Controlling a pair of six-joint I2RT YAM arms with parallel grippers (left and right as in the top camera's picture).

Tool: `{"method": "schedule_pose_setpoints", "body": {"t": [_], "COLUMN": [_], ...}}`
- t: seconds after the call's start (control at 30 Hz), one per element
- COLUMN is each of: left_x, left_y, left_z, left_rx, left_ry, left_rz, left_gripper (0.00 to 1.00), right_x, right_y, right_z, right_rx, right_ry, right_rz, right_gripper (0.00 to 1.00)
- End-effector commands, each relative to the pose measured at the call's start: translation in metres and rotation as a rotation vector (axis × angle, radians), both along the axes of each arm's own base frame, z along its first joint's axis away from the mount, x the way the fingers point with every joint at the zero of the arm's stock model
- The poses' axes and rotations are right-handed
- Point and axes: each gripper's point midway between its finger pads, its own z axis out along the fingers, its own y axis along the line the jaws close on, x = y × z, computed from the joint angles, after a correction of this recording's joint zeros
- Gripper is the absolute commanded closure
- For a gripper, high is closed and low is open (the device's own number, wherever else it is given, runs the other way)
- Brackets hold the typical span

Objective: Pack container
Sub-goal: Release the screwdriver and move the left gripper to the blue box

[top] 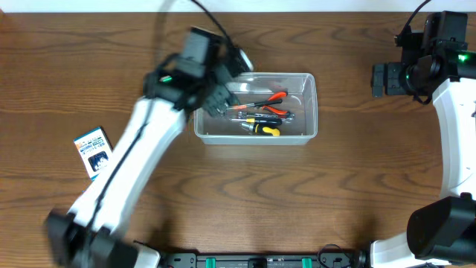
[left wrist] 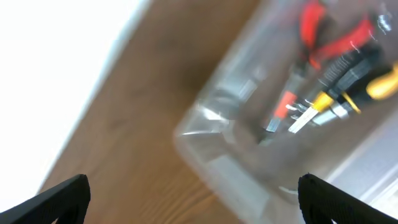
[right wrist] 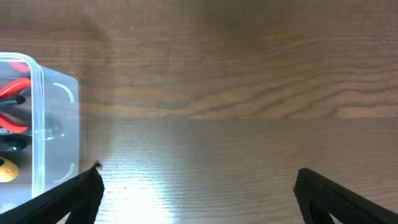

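The clear plastic container [top: 303, 88] sits at the table's middle. It holds red-handled pliers [top: 269, 100] and a yellow-and-black screwdriver [top: 262, 128]. My left gripper [top: 222, 98] hovers over the container's left end, open and empty. Its wrist view is blurred and shows the container's corner [left wrist: 205, 155] with the pliers [left wrist: 323, 37] and the screwdriver [left wrist: 367, 87] inside, between wide-apart fingers [left wrist: 196, 196]. My right gripper [top: 381, 79] is open and empty at the far right. Its wrist view shows the container's right end [right wrist: 59, 130] left of the fingers [right wrist: 196, 193].
A small blue-and-white card packet [top: 94, 152] lies on the wooden table at the left, beside my left arm. Bare wood lies between the container and my right gripper.
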Motion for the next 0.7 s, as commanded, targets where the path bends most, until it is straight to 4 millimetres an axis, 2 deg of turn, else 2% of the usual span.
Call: {"method": "schedule_pose_setpoints", "body": {"t": [0.0, 0.1, 0.27, 0.33, 0.37, 0.5, 0.67], "left_x": [-0.003, -0.026, -0.079, -0.094, -0.101, -0.108, -0.114], "left_y": [0.062, 0.127, 0.225, 0.249, 0.258, 0.272, 0.291], "left_z": [0.048, 0.058, 0.041, 0.031, 0.024, 0.002, -0.037], "left_rx": [-0.144, -0.248, -0.361, -0.381, -0.41, -0.517, -0.492], "left_ry": [-0.09, -0.085, 0.007, 0.049, 0.086, 0.203, 0.322], "left_rz": [0.382, 0.729, 1.239, 1.358, 1.409, 1.501, 1.582], "left_gripper": [0.02, 0.02, 0.02, 0.02, 0.02, 0.02, 0.02], "right_x": [0.0, 0.0, 0.0, 0.0, 0.001, 0.002, 0.002], "right_y": [-0.005, -0.005, -0.005, -0.005, -0.005, -0.006, -0.006], "right_z": [0.0, 0.0, 0.0, 0.0, 0.001, 0.001, 0.001], "right_rx": [-0.013, -0.013, -0.013, -0.013, -0.013, -0.014, -0.014], "right_ry": [0.002, 0.001, 0.001, -0.001, -0.003, -0.01, -0.009], "right_rz": [0.0, 0.0, 0.0, 0.0, 0.0, 0.0, 0.0], "right_gripper": [0.01, 0.01, 0.01, 0.01, 0.01, 0.01, 0.01]}}
